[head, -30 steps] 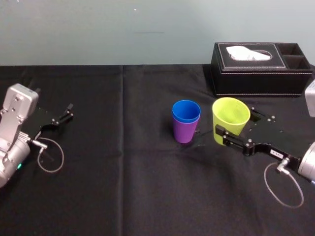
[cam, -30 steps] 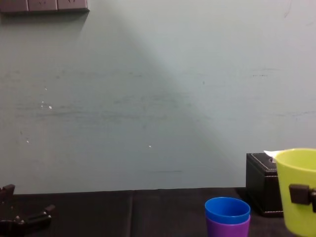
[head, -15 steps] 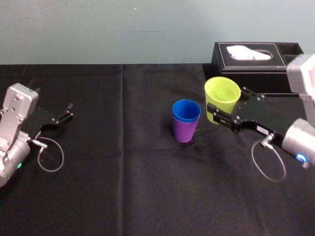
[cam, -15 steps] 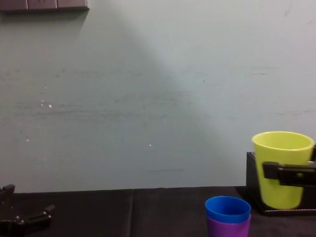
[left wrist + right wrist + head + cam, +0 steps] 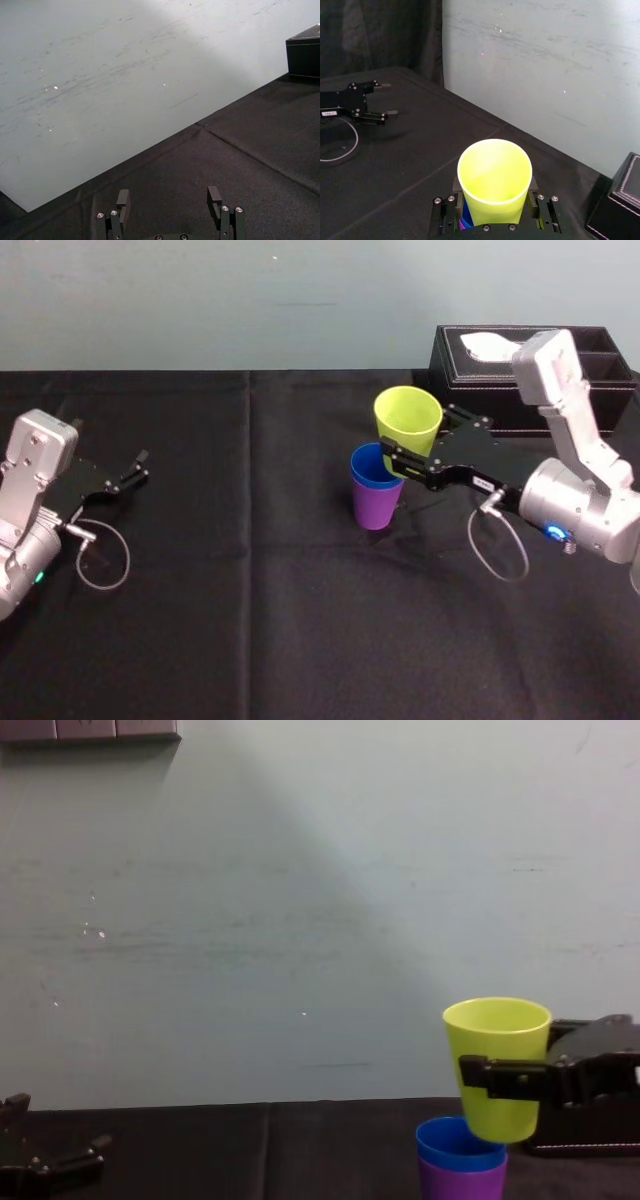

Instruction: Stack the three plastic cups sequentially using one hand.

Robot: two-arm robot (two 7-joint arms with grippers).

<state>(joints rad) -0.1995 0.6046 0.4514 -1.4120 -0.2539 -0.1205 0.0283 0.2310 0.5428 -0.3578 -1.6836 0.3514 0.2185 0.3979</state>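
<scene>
a black cloth covers the table, with a pale scuffed wall behind it and a black tissue box at the upper right of the head view. just right of that frame's centre, the blue cup sits nested in the purple cup, so 2 of the 3 are already stacked.

my right gripper comes in from the right, pinching the yellow-green cup across its lower wall, 1 finger on each side. the cup is off the table, upright, mouth up. in the chest view its base hangs just above the blue rim and a little to the right, overlapping that rim rather than centred over it.

to do this well, i judge i should slide the cup a touch left until its base sits squarely over the blue mouth. then i'd hold it level, lower straight down, and let go only once it has seated. coming down off-centre could catch the rim and tip the light pair over.

the cup is smooth, tapered plastic, wider at the mouth and empty inside in the right wrist view, with no marks that i can see.

the left gripper is held still above the cloth at the left edge, fingers spread, holding nothing.
</scene>
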